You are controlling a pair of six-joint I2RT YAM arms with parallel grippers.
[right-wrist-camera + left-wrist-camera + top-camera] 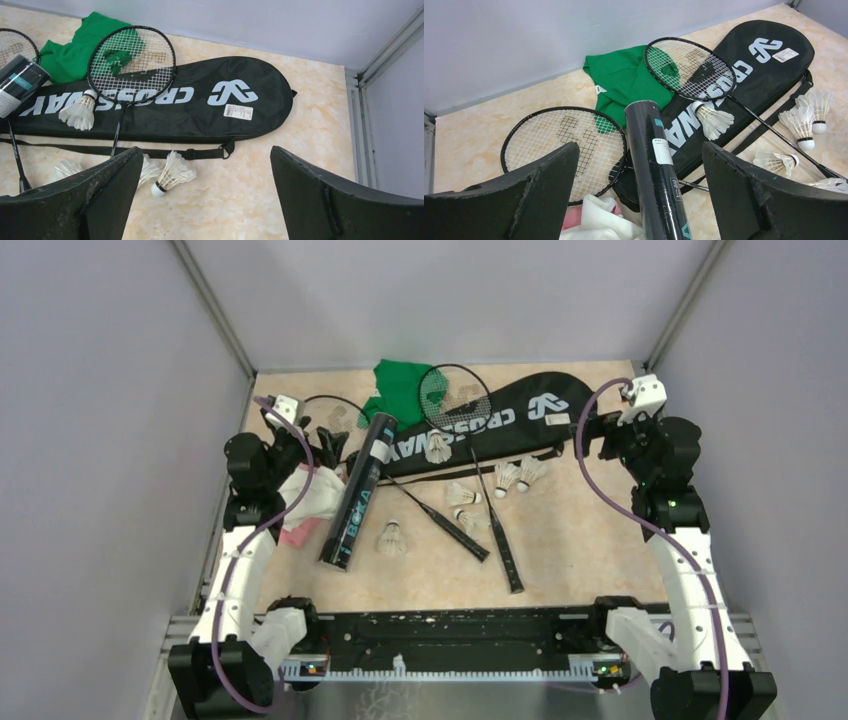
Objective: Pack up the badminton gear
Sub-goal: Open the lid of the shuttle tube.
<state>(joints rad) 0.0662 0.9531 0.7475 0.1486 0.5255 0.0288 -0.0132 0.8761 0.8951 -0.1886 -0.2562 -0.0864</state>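
Racket [131, 65] on bag [200, 117], shuttlecocks [507, 478] scattered (left fingers [539, 195], right fingers [95, 200] spread)

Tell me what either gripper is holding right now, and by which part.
Nothing is held. The left gripper and the right gripper are both open and empty.

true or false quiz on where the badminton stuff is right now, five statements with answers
1. A shuttlecock lies on the racket bag. True.
2. The tube stands upright. False: the tube lies on its side.
3. The left fingers and right fingers are open and hold nothing. True.
4. Both rackets are zipped inside the bag. False: the rackets lie outside it, one head resting on top.
5. The green cloth lies near the far wall. True.
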